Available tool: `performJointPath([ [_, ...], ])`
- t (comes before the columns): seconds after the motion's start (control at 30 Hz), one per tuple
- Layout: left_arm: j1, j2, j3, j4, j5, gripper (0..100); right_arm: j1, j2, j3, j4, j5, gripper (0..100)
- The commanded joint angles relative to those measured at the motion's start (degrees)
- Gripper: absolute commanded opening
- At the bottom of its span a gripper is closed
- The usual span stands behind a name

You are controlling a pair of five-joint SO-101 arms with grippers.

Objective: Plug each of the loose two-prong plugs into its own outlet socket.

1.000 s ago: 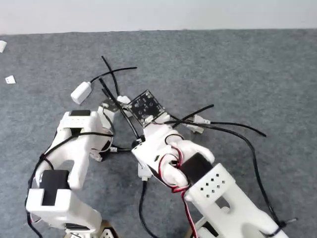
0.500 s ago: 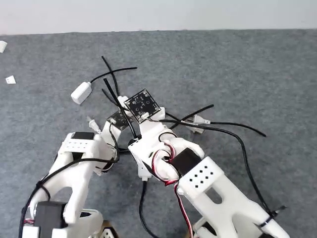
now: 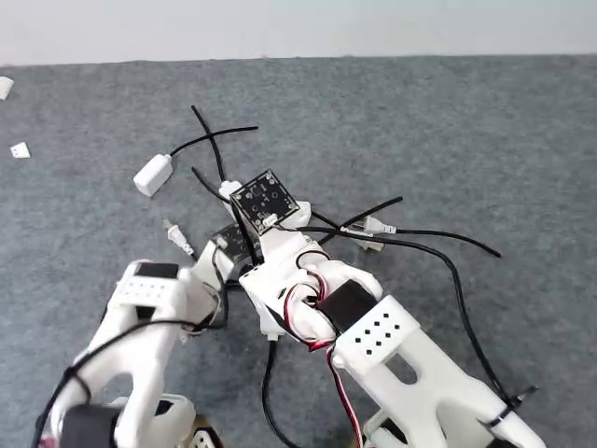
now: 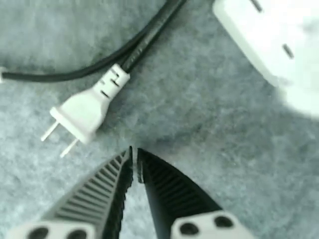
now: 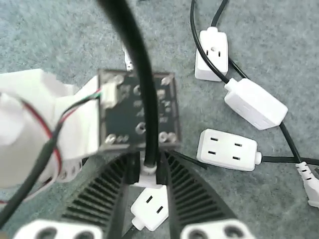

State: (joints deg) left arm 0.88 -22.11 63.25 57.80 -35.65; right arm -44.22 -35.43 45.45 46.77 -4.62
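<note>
Plugging barely begun: one plug lay loose, one cord was in hand.
High view: a two-prong plug lay unplugged on the mat; the left arm had drawn back, uncovering it. Left wrist view: the left gripper was pinched together, empty, just beside that plug. Right wrist view: the right gripper clamped a black cord above a white socket; seating unclear.

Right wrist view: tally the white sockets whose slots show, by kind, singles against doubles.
Single-outlet sockets: 2, the free socket and the socket below the right gripper.
Double-outlet socket: 1.
Total: 3.
</note>
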Motion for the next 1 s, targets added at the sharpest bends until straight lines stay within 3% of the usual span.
performJointPath([
  [0.0,1.8,-7.4,3.0,-2.1,-0.7,1,0.1,0.0,-0.6,-0.7,-0.4,0.8],
  [0.17,1.9,-9.4,4.4,-4.6,2.3,1,0.3,0.0,-0.6,-0.7,-0.4,0.8],
  [0.37,-5.2,-9.8,4.5,-20.2,25.9,1,6.5,2.3,-0.5,-0.7,-3.5,0.8],
  [0.47,-8.4,-9.8,4.7,-26.8,34.3,1,7.9,6.1,-1.8,-0.7,-6.3,0.8],
  [0.63,-12.3,-9.8,4.3,-31.3,37.9,1,7.6,10.8,-4.0,-0.6,-8.7,0.8],
  [0.97,-12.5,-9.8,4.4,-31.7,38.4,1,7.6,11.4,-4.6,0.7,-8.9,0.8],
])
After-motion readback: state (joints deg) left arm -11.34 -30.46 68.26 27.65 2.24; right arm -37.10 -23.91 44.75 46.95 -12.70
